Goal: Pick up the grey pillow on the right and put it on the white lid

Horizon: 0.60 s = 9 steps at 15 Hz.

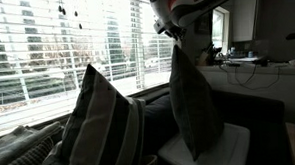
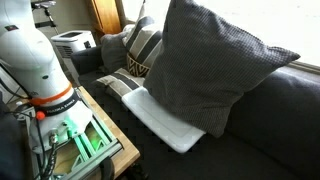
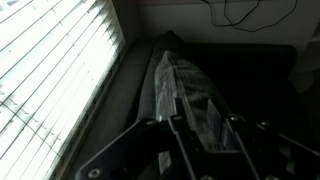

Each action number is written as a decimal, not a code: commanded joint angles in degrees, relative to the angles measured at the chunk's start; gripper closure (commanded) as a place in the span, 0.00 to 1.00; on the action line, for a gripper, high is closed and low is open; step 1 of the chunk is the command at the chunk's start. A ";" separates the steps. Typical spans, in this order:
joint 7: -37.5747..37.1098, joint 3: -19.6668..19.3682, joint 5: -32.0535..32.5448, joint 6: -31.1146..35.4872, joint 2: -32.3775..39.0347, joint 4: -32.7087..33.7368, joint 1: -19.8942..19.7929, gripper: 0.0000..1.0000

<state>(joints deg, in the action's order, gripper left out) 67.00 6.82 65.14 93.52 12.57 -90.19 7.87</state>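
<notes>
The grey pillow (image 1: 193,100) hangs upright from its top corner, held by my gripper (image 1: 176,39), which is starting to open. It fills much of an exterior view (image 2: 210,70). Its lower end reaches down to the white lid (image 1: 230,144), which lies flat on the dark sofa seat and shows under the pillow (image 2: 165,122). I cannot tell whether the pillow touches the lid. In the wrist view the pillow's edge (image 3: 178,85) runs down away from my gripper (image 3: 205,130), between the opening fingers.
A striped cushion (image 1: 104,124) leans against the sofa back beside the lid (image 2: 142,45). Window blinds (image 1: 56,46) run behind the sofa. The robot base (image 2: 51,127) and a wooden stand (image 2: 90,135) are next to the sofa. A desk with cables (image 1: 247,63) stands behind.
</notes>
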 commanded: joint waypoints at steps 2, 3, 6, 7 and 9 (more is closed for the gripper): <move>6.43 1.04 -4.77 -3.64 3.29 8.75 0.40 0.28; 8.57 1.25 -7.57 -3.90 3.03 9.67 -0.03 0.22; 12.78 0.96 -17.67 0.01 -0.30 8.94 -2.41 0.01; 13.37 0.64 -20.84 1.65 -1.27 8.09 -3.31 0.00; 13.72 -0.25 -27.64 4.41 -3.01 5.92 -5.20 0.00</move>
<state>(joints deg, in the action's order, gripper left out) 79.00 7.26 46.14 93.52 12.54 -80.74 5.52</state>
